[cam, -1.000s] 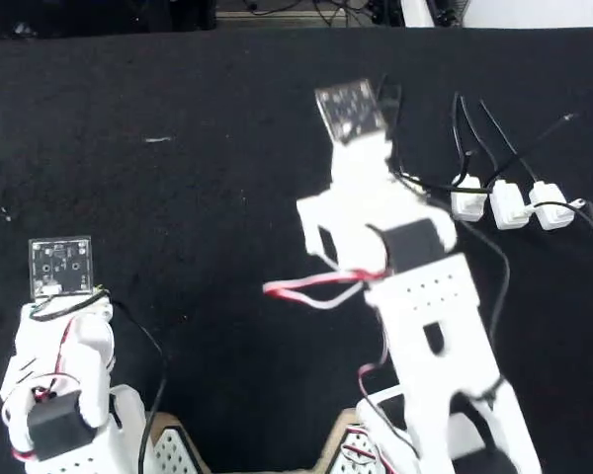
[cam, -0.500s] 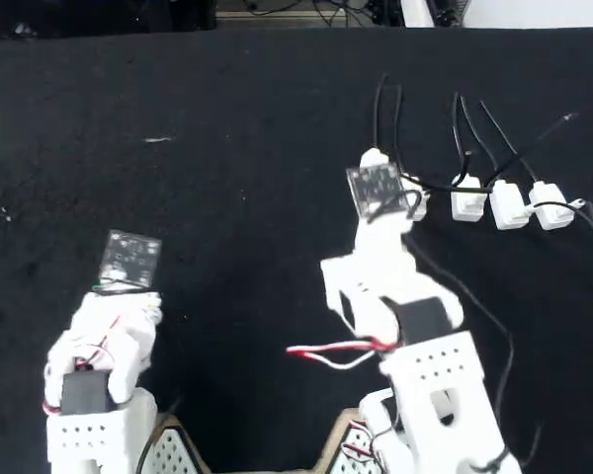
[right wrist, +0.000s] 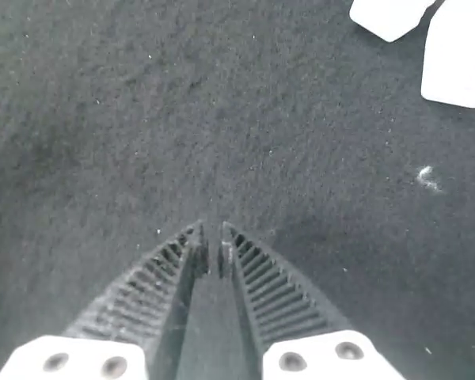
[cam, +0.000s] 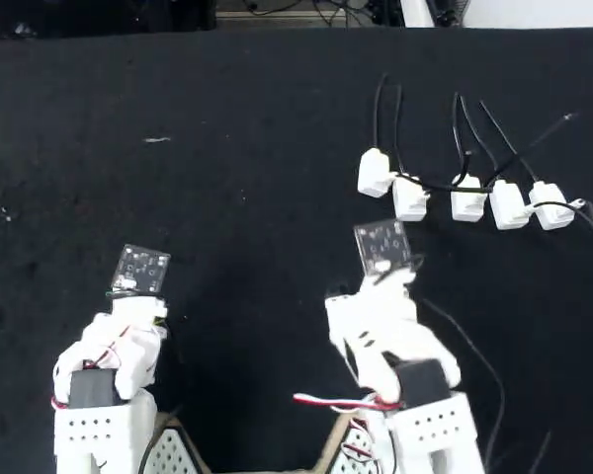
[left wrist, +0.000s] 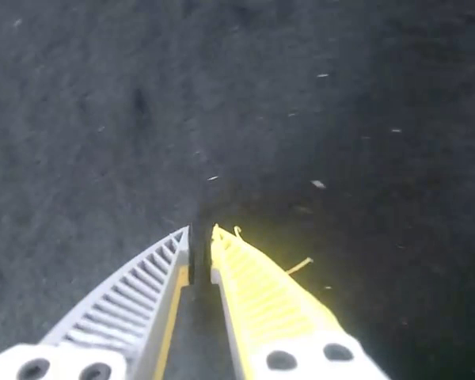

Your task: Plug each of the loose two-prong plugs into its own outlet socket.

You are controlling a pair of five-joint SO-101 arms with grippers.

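Five small white plug-and-socket blocks lie in a row at the table's far right, each with a black cable: one [cam: 374, 173], a second [cam: 409, 197], a third [cam: 468, 204], then two more [cam: 507, 204] [cam: 550, 205]. I cannot tell plugs from sockets. The right arm [cam: 395, 341] sits folded back near the front edge, short of the row. Its gripper [right wrist: 210, 235] is shut on nothing over bare cloth, with two white blocks [right wrist: 459, 51] [right wrist: 388, 12] farther off. The left arm [cam: 109, 360] stands at the front left, its gripper [left wrist: 200, 234] shut and holding nothing.
Black cloth [cam: 227, 148] covers the whole table. Black cables [cam: 474, 128] run from the blocks toward the far edge, and one cable [cam: 474, 346] trails along the right side past the right arm. A small light scrap [cam: 156, 140] lies at the far left.
The right arm has drawn back from over the plug row toward the front edge, uncovering the two leftmost blocks. The left arm has swung to the right.
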